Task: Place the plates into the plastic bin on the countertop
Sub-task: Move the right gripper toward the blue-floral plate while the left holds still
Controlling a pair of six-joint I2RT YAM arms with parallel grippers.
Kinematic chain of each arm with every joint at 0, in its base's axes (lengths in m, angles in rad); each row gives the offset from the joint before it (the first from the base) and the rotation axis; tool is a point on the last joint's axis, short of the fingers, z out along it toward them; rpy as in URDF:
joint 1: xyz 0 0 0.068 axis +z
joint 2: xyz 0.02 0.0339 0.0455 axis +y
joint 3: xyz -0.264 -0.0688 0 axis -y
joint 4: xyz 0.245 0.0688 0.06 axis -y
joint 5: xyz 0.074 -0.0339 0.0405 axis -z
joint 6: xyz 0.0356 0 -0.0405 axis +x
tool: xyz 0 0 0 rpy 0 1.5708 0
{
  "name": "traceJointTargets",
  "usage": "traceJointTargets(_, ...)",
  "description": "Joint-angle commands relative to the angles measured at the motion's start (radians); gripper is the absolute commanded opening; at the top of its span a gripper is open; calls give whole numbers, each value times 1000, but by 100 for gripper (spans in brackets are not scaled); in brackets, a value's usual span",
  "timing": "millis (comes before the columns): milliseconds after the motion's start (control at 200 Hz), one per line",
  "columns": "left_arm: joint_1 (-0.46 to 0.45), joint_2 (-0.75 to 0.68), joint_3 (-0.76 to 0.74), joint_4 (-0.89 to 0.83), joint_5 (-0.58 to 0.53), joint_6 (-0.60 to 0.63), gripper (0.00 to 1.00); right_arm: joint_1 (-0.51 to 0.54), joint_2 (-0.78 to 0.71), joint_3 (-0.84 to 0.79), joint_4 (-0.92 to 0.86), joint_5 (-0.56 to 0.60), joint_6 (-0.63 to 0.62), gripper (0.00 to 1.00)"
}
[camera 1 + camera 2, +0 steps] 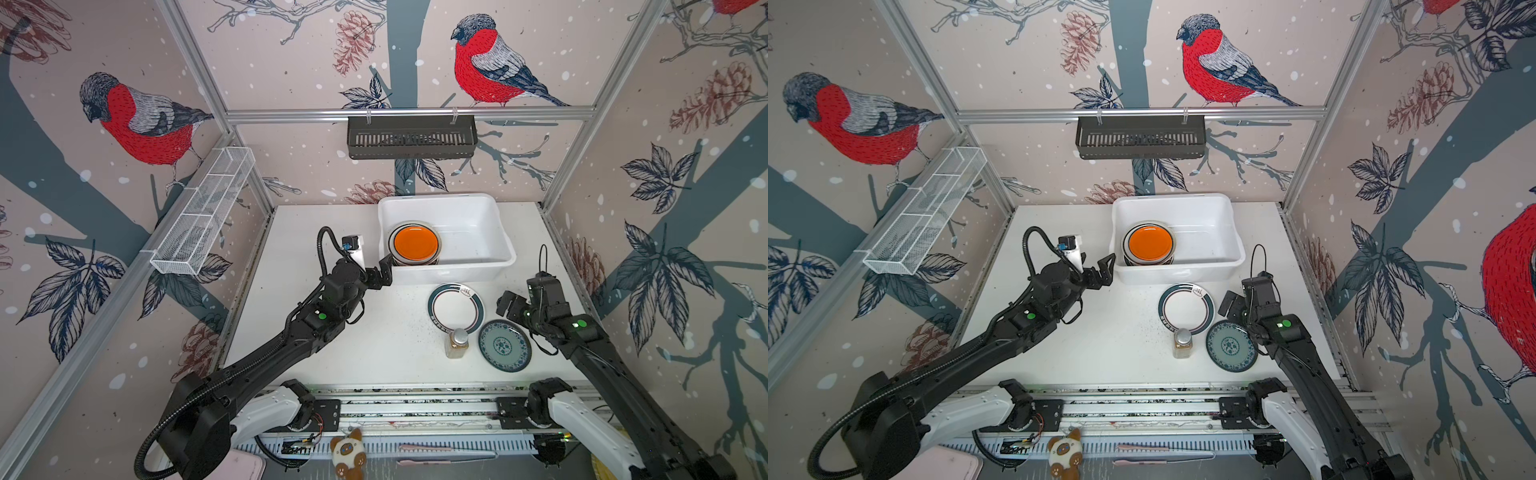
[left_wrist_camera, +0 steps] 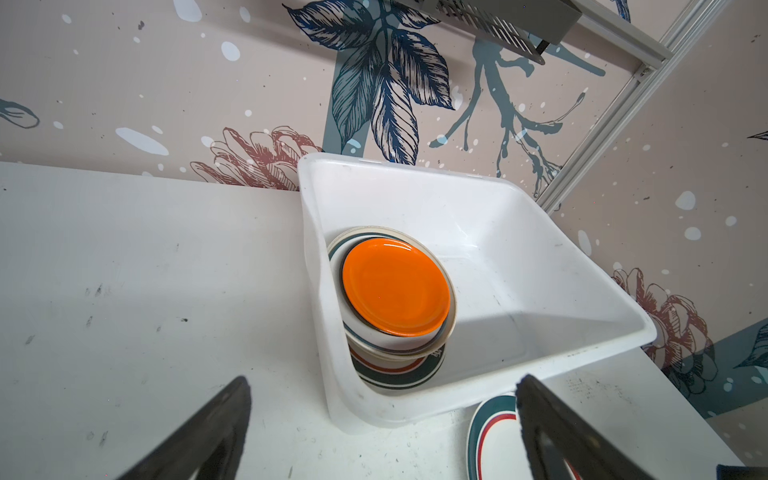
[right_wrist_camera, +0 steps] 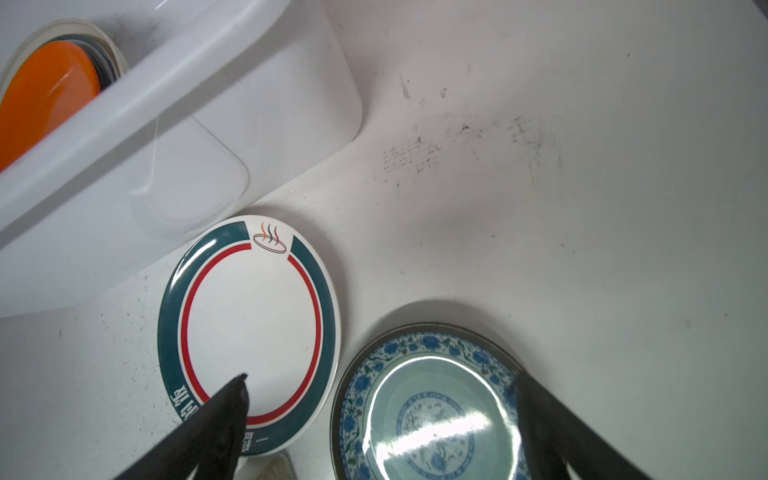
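The left arm (image 1: 266, 353) is long and black. It reaches in from the near left corner toward the middle. The left claw (image 1: 384, 270) at its tip is wide open and holds nothing. In the left wrist view its two fingers (image 2: 224, 419) stand far apart. The right arm (image 1: 602, 361) comes in from the near right corner. Its wrist bends, so the right claw (image 1: 506, 305) tips downward. It is wide open too, and empty.

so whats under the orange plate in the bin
The orange plate tops a stack in the plastic bin; cream and teal-rimmed edges show beneath. The full count is covered.
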Motion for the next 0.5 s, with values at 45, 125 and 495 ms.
traceJointTargets(45,2,6,-3,59,30,-20,98,-3,-6,-24,-41,9,114,99)
traceJointTargets(125,2,7,-6,65,41,-23,98,-2,-7,-42,-49,4,145,99)
traceJointTargets(495,2,17,-11,74,66,-37,98,59,13,-174,25,-84,265,99)
